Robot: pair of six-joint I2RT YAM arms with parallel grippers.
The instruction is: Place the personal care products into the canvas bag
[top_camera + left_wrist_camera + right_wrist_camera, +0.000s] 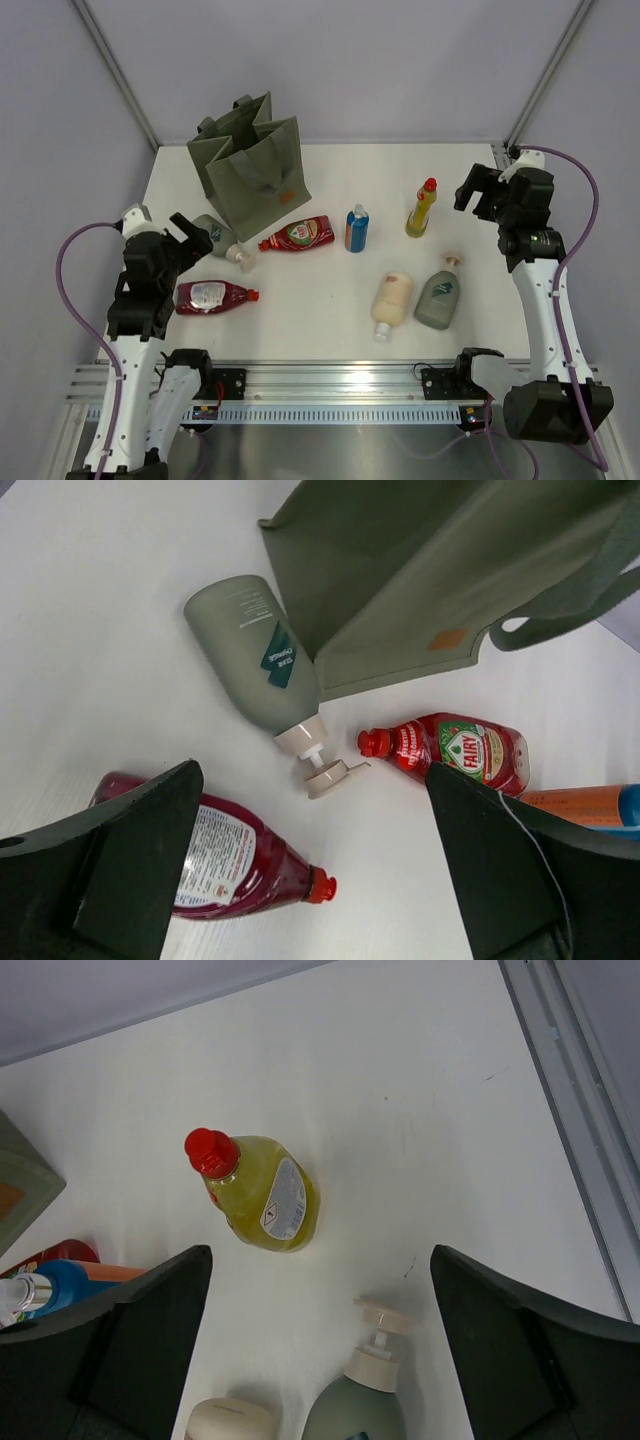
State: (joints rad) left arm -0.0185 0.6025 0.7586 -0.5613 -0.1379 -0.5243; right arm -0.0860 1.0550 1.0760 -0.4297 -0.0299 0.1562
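The left pincer was wide open and empty, like the right pincer. A dark red bottle lay flat just on its near side, cap pointing right. The canvas bag stood farther back.

Light is bright, even and diffuse across all views; the white table reads nearly washed out; the yellow bottle casts only a faint, soft shadow; the overhead view is sharp; the dark fingers close to the wrist lenses look slightly blurred.
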